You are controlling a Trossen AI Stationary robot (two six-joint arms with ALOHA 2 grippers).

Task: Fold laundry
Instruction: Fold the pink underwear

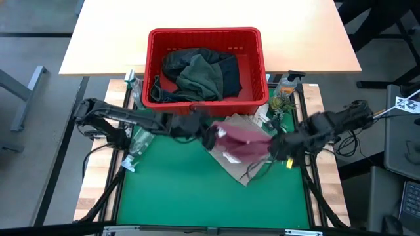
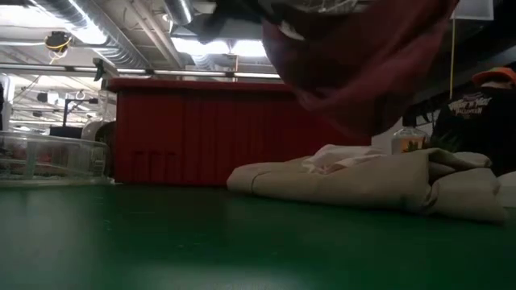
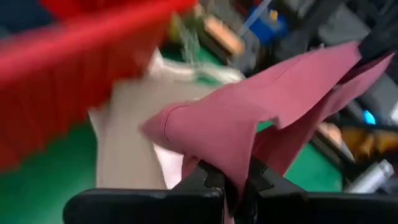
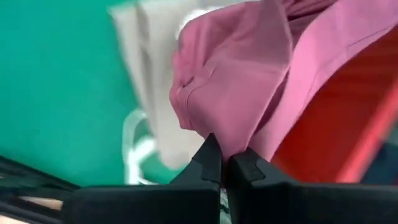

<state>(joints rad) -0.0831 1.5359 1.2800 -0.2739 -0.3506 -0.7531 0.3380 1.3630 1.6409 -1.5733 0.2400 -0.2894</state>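
Maroon garment stretched between both hands above the tan top

Both hands hold the maroon piece (image 1: 244,139) in the air over the green surface (image 1: 177,190), likely to spread it out before folding. Left hand (image 3: 235,180) is clenched on one edge, right hand (image 4: 225,165) clenched on another, so the cloth hangs between them. Beneath it the tan top (image 2: 363,181) lies flat on the surface, near the red basket (image 1: 205,34), where dark and olive clothes (image 1: 200,73) wait their turn.
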